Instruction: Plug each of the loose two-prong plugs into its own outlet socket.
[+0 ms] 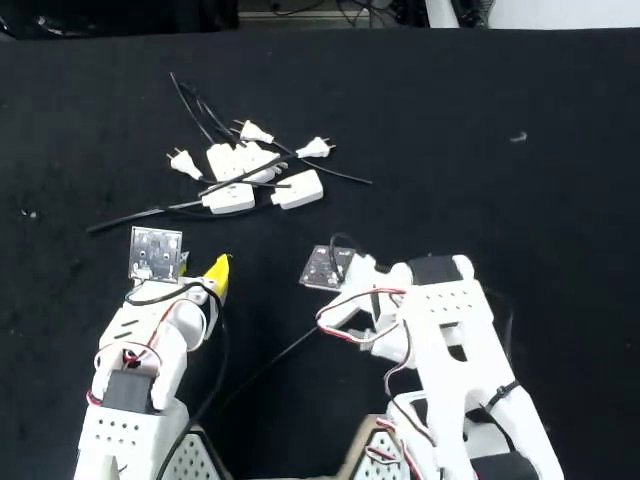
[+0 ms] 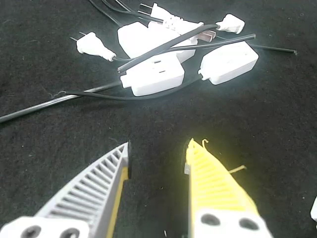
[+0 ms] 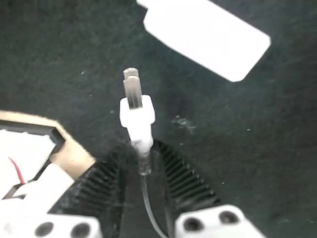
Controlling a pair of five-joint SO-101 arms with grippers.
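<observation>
Four white outlet sockets (image 1: 230, 198) (image 1: 298, 188) (image 1: 235, 160) lie clustered with tangled black cables on the black cloth. Loose white two-prong plugs lie around them: one (image 1: 183, 163) to the left, two (image 1: 255, 131) (image 1: 315, 148) behind. My left gripper (image 2: 157, 148) is open, low over bare cloth short of the nearest socket (image 2: 151, 74); its yellow finger (image 1: 218, 275) shows from above. My right gripper (image 3: 143, 148) is shut on a white two-prong plug (image 3: 136, 116), prongs pointing left, with a socket (image 3: 208, 32) close by.
A black cable (image 1: 270, 365) trails back from the right arm (image 1: 440, 310) towards the table's front edge. Another long cable (image 1: 130, 218) runs out left from the cluster. The cloth is bare to the right and far back.
</observation>
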